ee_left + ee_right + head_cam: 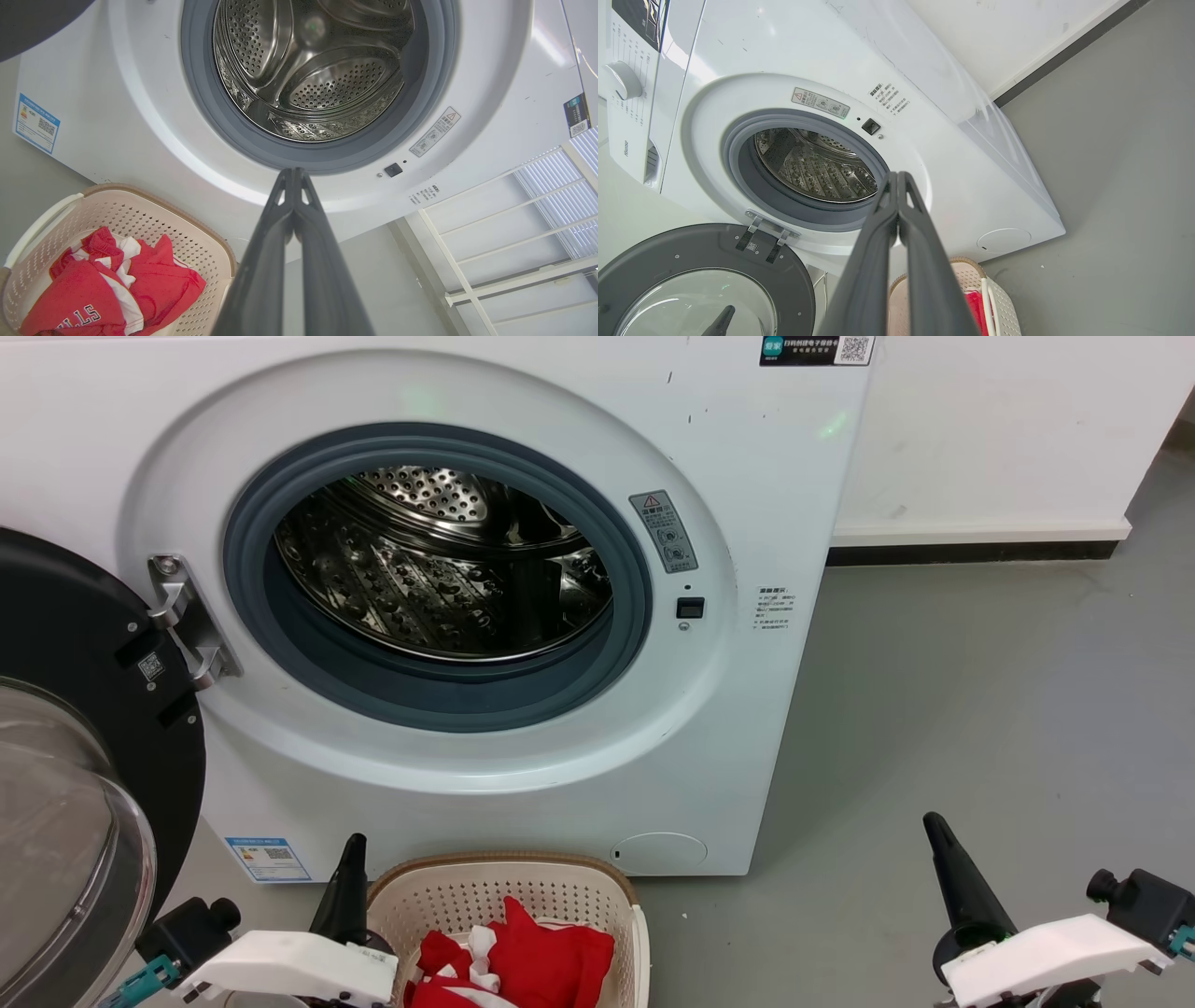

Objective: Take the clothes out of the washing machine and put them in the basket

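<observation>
Fingers of the left claw (294,179) and right claw (897,182) are pressed together. The left claw is just beside the basket (140,219) on the floor (980,709). The red clothes (88,294) lie inside it, before the washing machine (747,504), whose door (84,644) is open.

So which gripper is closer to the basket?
Left. The left gripper is close beside the left rim of the basket, while the right gripper hangs well off to its right.

Grey floor (980,709); white wall (1008,420), dark baseboard (971,553) beneath.
</observation>
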`<state>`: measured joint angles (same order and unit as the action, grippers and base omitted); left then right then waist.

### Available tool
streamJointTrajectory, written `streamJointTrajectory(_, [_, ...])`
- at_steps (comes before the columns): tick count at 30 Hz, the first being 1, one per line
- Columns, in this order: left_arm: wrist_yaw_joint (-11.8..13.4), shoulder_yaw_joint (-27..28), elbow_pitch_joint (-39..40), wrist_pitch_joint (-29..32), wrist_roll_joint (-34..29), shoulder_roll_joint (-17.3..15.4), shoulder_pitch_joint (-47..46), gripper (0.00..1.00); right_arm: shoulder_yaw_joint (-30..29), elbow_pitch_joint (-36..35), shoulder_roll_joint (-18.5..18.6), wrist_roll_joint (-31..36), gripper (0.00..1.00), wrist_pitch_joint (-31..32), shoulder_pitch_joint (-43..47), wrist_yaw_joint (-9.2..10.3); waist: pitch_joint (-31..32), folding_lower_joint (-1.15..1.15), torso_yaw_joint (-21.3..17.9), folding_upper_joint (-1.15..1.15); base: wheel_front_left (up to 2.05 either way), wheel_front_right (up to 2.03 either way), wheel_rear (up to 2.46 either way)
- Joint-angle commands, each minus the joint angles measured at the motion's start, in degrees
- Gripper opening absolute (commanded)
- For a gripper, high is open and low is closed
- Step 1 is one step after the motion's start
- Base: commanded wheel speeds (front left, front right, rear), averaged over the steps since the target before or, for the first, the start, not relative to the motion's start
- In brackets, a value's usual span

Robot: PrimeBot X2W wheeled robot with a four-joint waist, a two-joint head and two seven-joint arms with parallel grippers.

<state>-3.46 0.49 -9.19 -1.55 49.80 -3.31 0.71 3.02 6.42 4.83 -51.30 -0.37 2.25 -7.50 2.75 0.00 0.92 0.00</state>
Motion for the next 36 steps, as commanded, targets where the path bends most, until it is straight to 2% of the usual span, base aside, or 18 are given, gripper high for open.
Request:
streamJointTrajectory(1, [-0.25, 0.42, 0.36, 0.36, 1.52, -0.10, -1.59, 0.00, -0.29, -0.18, 0.28, -1.68, 0.00, 0.17, -1.93, 0.00, -0.04, 0.00, -0.01, 0.00, 0.00, 0.00, 0.00])
streamJointTrajectory(11, [-1.10, 1.56, -0.67, 1.97, 9.80, 0.01, -2.82, 0.00, -1.47, 1.35, 0.39, -10.26, 0.00, 0.94, -3.34, 0.00, -0.48, 0.00, -0.15, 0.00, 0.00, 0.00, 0.00])
streamJointTrajectory(36, [-2.48, 3.64, -2.58, 4.76, 24.42, 0.20, -4.89, 0.00, -3.80, 4.08, 0.30, -25.09, 0.00, 2.57, -5.63, 0.01, -1.40, 0.00, -0.44, 0.00, 0.00, 0.00, 0.00])
